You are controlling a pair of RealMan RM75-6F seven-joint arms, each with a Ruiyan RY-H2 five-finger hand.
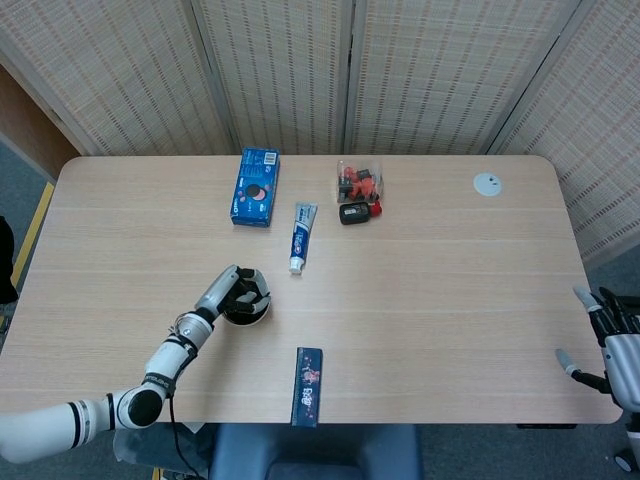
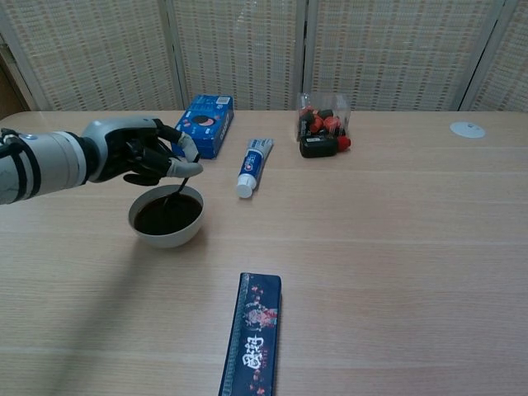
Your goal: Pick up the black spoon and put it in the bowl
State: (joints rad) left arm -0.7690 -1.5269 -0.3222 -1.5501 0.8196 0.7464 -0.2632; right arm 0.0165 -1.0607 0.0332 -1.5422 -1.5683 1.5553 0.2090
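The left hand (image 2: 148, 157) is held directly above the bowl (image 2: 167, 216), which stands on the table (image 2: 396, 247) toward the front left. The spoon (image 2: 176, 191) is pinched between the thumb and fingers (image 2: 183, 167) of this hand, its thin handle slanting downward so that its lower end reaches into the dark inside of the bowl; whether it touches the bottom cannot be told. In the head view the left hand (image 1: 238, 292) covers most of the bowl (image 1: 252, 316). The right hand (image 1: 612, 340) is seen at the front right corner, off the table edge, with fingers spread and nothing held. A blue box (image 2: 202, 125), a toothpaste tube (image 2: 251, 167) and a clear packet (image 2: 323, 124) lie toward the far edge. A dark flat box (image 2: 253, 337) lies at the front edge.
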